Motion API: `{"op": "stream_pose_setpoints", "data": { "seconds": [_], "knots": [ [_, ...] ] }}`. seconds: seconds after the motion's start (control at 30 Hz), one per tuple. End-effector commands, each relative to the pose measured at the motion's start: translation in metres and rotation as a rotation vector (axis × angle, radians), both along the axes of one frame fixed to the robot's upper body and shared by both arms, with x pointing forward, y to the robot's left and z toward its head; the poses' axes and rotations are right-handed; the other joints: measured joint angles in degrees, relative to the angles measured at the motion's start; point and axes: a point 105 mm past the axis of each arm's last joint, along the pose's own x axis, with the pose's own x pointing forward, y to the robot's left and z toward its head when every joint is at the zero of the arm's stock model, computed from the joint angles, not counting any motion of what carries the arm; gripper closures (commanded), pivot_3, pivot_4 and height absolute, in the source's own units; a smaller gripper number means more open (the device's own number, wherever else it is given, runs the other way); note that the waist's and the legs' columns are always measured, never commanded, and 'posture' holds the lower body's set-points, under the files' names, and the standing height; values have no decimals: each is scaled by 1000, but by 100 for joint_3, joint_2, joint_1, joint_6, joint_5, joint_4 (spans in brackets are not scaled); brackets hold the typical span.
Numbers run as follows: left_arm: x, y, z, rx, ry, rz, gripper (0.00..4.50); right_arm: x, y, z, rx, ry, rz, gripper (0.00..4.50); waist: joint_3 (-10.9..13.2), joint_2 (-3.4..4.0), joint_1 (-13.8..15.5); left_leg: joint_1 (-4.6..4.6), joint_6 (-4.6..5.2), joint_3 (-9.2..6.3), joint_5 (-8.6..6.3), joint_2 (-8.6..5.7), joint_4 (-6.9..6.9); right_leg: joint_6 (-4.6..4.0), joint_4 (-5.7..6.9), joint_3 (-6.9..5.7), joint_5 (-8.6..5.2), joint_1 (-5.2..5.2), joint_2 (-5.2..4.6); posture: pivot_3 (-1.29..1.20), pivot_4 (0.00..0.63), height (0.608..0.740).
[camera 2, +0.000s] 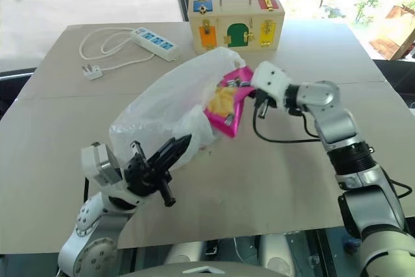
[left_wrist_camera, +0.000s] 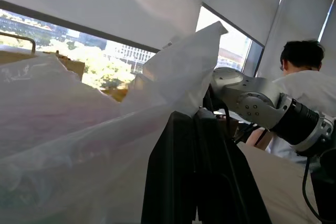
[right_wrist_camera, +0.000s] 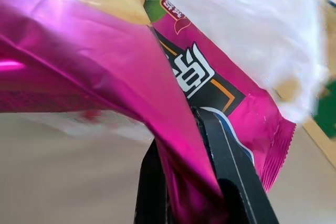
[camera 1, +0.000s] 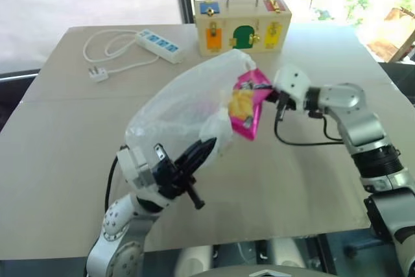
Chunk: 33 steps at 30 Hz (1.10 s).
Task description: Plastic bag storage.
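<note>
My left claw (camera 1: 192, 160) is fully closed on the lower edge of the plastic bag (camera 1: 185, 105) and holds it above the surface (camera 1: 65, 154). The bag billows up and away from this claw, toward the middle of the surface. In the left wrist view the bag film lies against the claw fingers (left_wrist_camera: 199, 177).

My right claw (right_wrist_camera: 191, 182) is fully closed on one corner of the pink snack packet (camera 1: 248, 105). The packet hangs at the far upper end of the bag, touching the bag film; whether it is partly inside cannot be determined.

At the far edge of the surface stands a wooden latch box (camera 1: 242, 27). A white power strip (camera 1: 157, 45) with its coiled cable lies beside it, well apart from the bag.

A person (left_wrist_camera: 307, 108) is seated past the surface.
</note>
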Motion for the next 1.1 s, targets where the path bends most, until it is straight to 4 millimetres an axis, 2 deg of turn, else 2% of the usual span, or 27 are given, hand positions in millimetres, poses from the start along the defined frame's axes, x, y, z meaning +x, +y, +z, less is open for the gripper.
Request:
{"op": "stream_pose_setpoints", "data": {
  "seconds": [0.03, 0.13, 0.3, 0.33, 0.43, 0.53, 0.57, 0.6, 0.73, 0.8, 0.87, 0.97, 1.03, 1.1],
  "knots": [
    [-4, -10, 19, -2, -53, -36, 4500, -12, 34, 1, 13, -40, 21, 4467, 0, 0, -38, 1, -1, 1, 0, 0, 4, 0, 7, 1, 0, -1, 1, 0, 150, 740],
    [0, -12, 23, 8, -68, -43, 4500, 3, 53, 2, 51, -73, -115, 4467, 0, -1, -69, 4, -29, 0, 17, 0, 4, 21, 19, 1, 12, -3, 2, 0, 150, 740],
    [-1, -14, 22, -1, -50, -66, 4500, 33, 61, 22, 210, -77, -273, 4467, 0, -1, -120, 3, -41, -3, 24, -3, 4, 21, 31, 0, 12, -8, 3, 0, 150, 740],
    [-2, -14, 20, 1, -46, -70, 4500, 32, 67, 26, 244, -58, -249, 4467, 0, -1, -121, 3, -41, -5, 24, -4, 4, 21, 31, -1, 12, -8, 3, 0, 150, 740],
    [-3, -15, 18, 0, -40, -73, 4500, 13, 87, 25, 284, 42, -90, 4467, 0, -1, -128, 1, -41, -6, 24, -3, 3, 21, 31, -1, 12, -9, 3, 0, 150, 740],
    [0, -11, 15, -6, -43, -45, 4500, 4, 90, 20, 289, 85, -44, 3750, 0, 0, -146, 1, -41, -6, 24, -3, -4, 21, 30, -1, 12, -11, 5, 0, 150, 740],
    [1, -10, 15, -8, -43, -37, 4500, 4, 90, 19, 290, 91, -41, 3270, 0, -1, -146, 1, -41, -6, 24, -2, -6, 21, 30, -1, 12, -12, 5, 0, 150, 740],
    [2, -7, 13, -9, -43, -23, 4500, 4, 86, 16, 280, 110, -41, 2930, 0, -1, -144, 2, -40, -6, 23, -1, -6, 21, 31, -2, 12, -12, 6, 0, 150, 740],
    [5, -3, 11, -7, -44, 7, 4500, 3, 61, 3, 219, 207, -33, 796, 0, -1, -129, 2, -26, -10, 16, -2, -2, 20, 31, -5, 11, -10, 4, 0, 150, 740],
    [5, -2, 11, -8, -45, 9, 4500, -1, 45, -3, 185, 272, -1, 104, -1, -2, -125, 2, -24, -10, 14, -4, -1, 17, 29, -4, 10, -7, 2, 0, 150, 740],
    [4, -1, 11, -7, -45, 12, 4500, -4, 23, -2, 166, 306, 20, 104, 0, -1, -125, 1, -23, -10, 14, -4, -1, 18, 27, -4, 10, -7, 1, 0, 150, 740],
    [2, 0, 10, -1, -42, 16, 4500, -12, -12, 11, 163, 364, 63, 104, 3, 1, -128, 0, -20, -8, 12, -4, -3, 21, 24, -4, 12, -9, 0, 0, 150, 740],
    [2, 0, 10, 2, -42, 20, 4500, -21, -27, 21, 176, 393, 111, 104, 5, 1, -127, -1, -16, -8, 9, -3, -5, 21, 21, -5, 12, -10, 0, 0, 150, 740],
    [2, -1, 11, 1, -43, 23, 4500, -22, -35, 41, 249, 373, 123, 104, 5, 1, -158, 3, -14, -7, 8, 4, -6, 20, 20, -3, 12, -9, 3, 0, 150, 740]
  ]
}}
